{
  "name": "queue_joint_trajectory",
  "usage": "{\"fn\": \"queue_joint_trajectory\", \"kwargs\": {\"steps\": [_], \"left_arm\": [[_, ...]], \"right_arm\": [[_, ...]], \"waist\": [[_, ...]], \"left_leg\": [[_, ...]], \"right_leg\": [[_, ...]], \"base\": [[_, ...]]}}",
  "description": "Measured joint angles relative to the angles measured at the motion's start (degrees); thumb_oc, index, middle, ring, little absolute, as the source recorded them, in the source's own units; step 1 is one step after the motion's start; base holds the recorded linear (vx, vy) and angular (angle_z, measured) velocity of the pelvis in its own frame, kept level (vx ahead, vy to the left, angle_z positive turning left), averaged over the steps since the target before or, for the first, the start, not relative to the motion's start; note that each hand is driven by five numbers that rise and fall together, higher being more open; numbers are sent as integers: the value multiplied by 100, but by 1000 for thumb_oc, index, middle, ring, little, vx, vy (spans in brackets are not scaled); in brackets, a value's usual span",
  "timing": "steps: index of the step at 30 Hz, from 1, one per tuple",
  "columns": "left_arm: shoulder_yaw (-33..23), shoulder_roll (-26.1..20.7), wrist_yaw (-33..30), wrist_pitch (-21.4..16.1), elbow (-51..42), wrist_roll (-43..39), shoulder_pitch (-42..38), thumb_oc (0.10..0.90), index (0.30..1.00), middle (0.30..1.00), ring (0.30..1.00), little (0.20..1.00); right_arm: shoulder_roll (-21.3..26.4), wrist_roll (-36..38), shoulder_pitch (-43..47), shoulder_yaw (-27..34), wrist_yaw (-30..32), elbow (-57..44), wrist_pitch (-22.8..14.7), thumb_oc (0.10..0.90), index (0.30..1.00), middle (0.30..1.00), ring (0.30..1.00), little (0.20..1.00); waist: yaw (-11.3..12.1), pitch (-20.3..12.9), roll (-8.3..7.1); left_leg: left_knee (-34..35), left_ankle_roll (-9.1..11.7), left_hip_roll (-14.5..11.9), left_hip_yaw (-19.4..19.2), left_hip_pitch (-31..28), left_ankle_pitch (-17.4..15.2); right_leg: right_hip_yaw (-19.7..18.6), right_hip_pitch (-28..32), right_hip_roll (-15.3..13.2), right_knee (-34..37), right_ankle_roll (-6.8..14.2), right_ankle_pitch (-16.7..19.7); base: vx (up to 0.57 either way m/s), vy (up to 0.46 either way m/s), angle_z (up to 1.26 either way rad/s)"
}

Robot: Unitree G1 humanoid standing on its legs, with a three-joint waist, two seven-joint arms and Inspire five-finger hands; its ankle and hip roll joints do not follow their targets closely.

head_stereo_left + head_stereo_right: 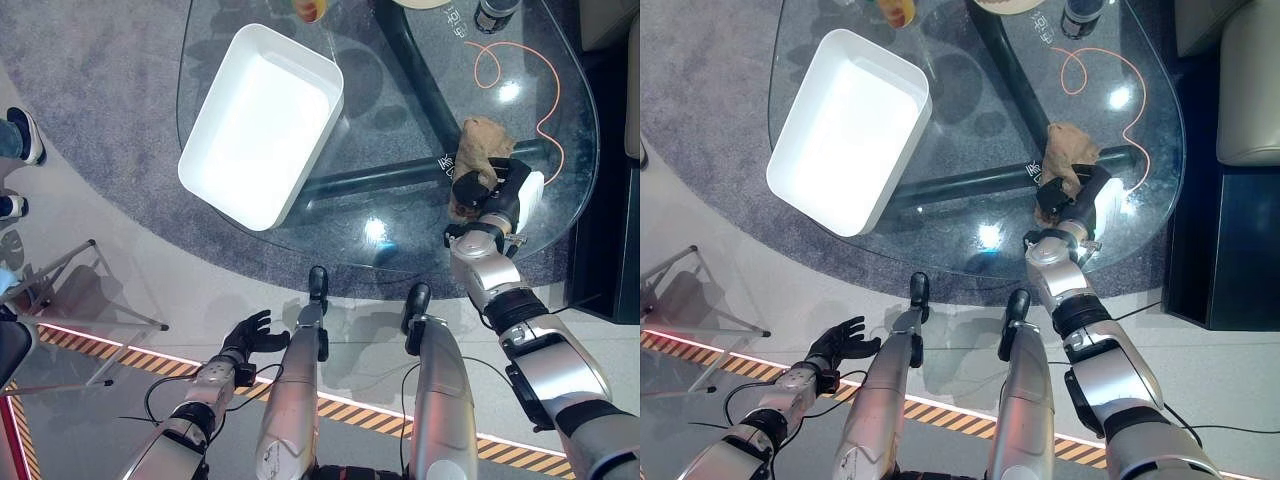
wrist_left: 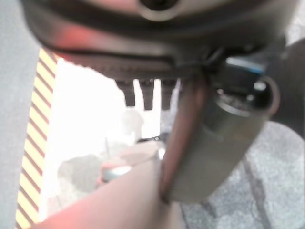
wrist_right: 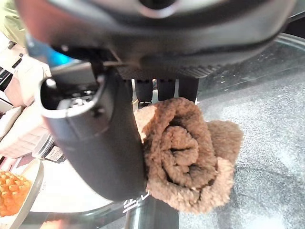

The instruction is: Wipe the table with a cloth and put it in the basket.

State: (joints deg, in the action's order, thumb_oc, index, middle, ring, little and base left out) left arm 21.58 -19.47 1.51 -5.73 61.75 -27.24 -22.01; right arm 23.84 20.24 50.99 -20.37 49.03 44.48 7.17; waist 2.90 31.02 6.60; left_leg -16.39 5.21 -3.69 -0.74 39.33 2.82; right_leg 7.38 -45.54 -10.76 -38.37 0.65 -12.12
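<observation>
On the glass table (image 1: 400, 230), an orange cord (image 1: 520, 85) looped just beyond the brown cloth (image 1: 482, 140), and the white basket (image 1: 262, 122) sat well apart from the cloth, with nothing between them. The right hand (image 1: 492, 192) reached over the table's near edge, fingers and thumb curled round the bunched cloth, which rested on the glass. The left hand (image 1: 250, 334) hung low off the table, fingers loosely spread.

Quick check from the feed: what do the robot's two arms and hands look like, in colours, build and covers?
Both arms are silver-grey metal segments with black bands at the joints. The right hand is dark, with a white cover along one side and a bulky dark thumb in its wrist view. The left hand is all dark, its short fingers in a row.
</observation>
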Motion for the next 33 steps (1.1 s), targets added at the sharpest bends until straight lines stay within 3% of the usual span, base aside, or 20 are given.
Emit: {"fn": "queue_joint_trajectory", "kwargs": {"steps": [13, 16, 21, 27, 33], "left_arm": [[-1, 0, 1, 10, 0, 4, 0, 800, 900, 900, 900, 900], [-2, -1, 0, 22, 2, 4, 1, 800, 900, 900, 900, 900], [-25, -2, 2, 21, 1, 9, 0, 800, 900, 900, 900, 900], [-23, 6, 24, 23, 0, 12, -1, 800, 900, 900, 900, 900], [-25, 16, 60, 23, -1, 64, -5, 800, 900, 900, 900, 900]], "right_arm": [[88, -316, 11, -141, -315, -108, 217, 100, 300, 300, 300, 200], [154, -862, 2, -279, -650, -207, 376, 100, 300, 300, 300, 200], [338, -1564, -1, -1015, -1870, -631, 422, 100, 300, 300, 300, 200], [103, -1988, -1, -1805, -2826, -827, 350, 100, 300, 300, 300, 200], [89, -2203, 3, -2030, -3406, -855, 263, 100, 300, 300, 300, 200]], "waist": [[-3, -1, 1], [-12, -1, 2], [-14, -4, 7], [17, -4, 35], [28, -5, 38]], "left_leg": [[11, 5, -4, 1, -8, 3], [28, 8, -7, 1, -16, 6], [40, 17, -36, 1, -22, 11], [52, 42, -33, 2, -20, 27], [94, 59, 13, 11, -22, 40]], "right_leg": [[3, -1, 3, -13, -6, -5], [1, -3, 10, -11, -7, -5], [7, -16, 35, -29, -37, -25], [15, -26, 25, -61, -44, -48], [12, -82, -36, -168, -50, -107]], "base": [[0, 0, 0], [0, 0, 0], [0, 0, 0], [0, 0, 0], [4, -8, 3]]}}
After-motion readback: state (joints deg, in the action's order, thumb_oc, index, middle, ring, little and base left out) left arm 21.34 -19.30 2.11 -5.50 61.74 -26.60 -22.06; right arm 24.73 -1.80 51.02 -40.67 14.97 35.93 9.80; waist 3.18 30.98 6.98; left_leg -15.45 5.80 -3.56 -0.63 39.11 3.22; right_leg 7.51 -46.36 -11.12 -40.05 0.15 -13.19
